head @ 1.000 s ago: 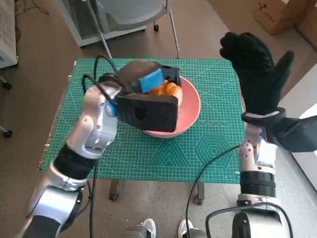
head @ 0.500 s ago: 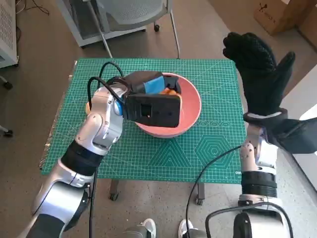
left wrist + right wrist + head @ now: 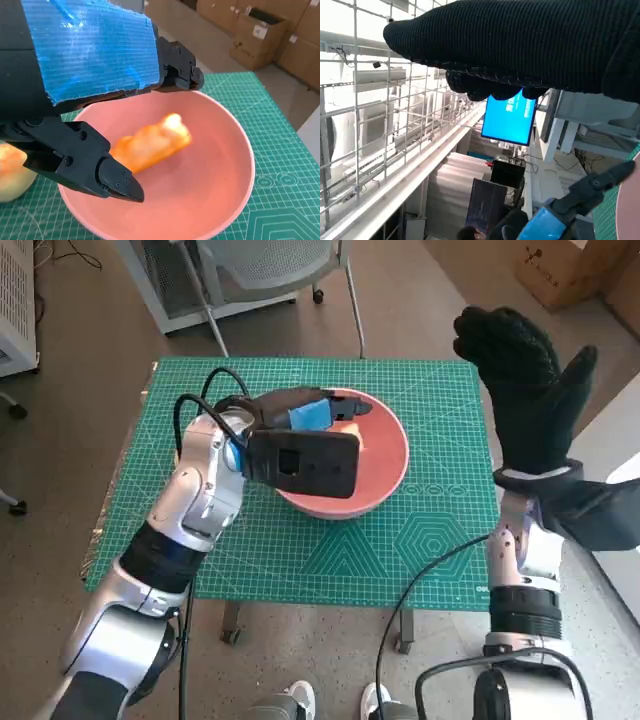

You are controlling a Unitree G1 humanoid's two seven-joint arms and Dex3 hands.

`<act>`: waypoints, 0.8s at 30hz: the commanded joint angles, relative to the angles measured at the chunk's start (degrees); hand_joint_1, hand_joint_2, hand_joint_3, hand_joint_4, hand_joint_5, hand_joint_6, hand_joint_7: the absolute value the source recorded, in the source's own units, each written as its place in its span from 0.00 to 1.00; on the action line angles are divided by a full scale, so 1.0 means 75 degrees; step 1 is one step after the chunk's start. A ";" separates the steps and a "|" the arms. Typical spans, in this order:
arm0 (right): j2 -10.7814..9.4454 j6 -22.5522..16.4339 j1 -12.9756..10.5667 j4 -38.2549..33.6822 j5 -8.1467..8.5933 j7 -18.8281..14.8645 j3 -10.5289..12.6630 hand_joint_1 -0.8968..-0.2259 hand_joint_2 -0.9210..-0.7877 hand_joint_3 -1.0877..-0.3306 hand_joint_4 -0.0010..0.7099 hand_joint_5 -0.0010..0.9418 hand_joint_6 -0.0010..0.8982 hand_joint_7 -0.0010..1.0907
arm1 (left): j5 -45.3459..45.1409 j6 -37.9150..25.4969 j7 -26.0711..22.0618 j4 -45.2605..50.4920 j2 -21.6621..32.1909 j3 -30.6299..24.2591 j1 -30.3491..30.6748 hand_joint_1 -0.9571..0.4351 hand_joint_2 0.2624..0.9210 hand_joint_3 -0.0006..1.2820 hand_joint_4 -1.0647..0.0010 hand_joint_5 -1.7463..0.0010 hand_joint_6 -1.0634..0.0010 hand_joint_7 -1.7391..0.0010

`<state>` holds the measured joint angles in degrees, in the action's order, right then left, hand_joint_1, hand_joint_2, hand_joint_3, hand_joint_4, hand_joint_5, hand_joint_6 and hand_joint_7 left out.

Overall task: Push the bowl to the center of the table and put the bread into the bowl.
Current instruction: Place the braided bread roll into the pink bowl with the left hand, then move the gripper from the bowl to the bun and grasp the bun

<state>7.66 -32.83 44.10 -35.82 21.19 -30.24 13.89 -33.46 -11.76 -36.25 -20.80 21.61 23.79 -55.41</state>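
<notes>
Left robot hand over bowl, green mat

At the frame's middle the left hand hovers over a pink bowl on the green mat, while the right hand is raised, fingers together, at upper right.

Bowl placed at centre of table, mid-frame in head view. Bread seen lying inside bowl in left wrist view. Left hand positioned over bowl's left rim. Right hand raised at upper right of frame, beyond table's right edge. Chair located behind table, top centre.
</notes>
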 commanded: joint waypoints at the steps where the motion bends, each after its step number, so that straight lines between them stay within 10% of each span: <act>1: 0.0000 -0.0015 -0.0058 -0.0204 0.0004 -0.0053 0.0007 0.36 0.00 0.72 0.33 0.00 0.47 0.00 | 0.0138 0.0079 0.0074 0.0442 0.0271 -0.0272 0.0206 0.43 0.78 0.01 1.00 1.00 0.83 1.00; 24: -0.0065 0.0074 -0.0041 -0.0299 0.0254 -0.0255 0.0023 0.36 0.00 0.72 0.34 0.00 0.47 0.00 | 0.0743 -0.0798 -0.0578 0.3227 0.2599 -0.2289 0.1458 0.56 0.73 0.00 1.00 1.00 0.82 1.00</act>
<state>7.63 -33.33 44.26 -37.24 22.45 -31.40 14.02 -27.29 -15.65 -39.70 0.81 38.95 7.78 -45.56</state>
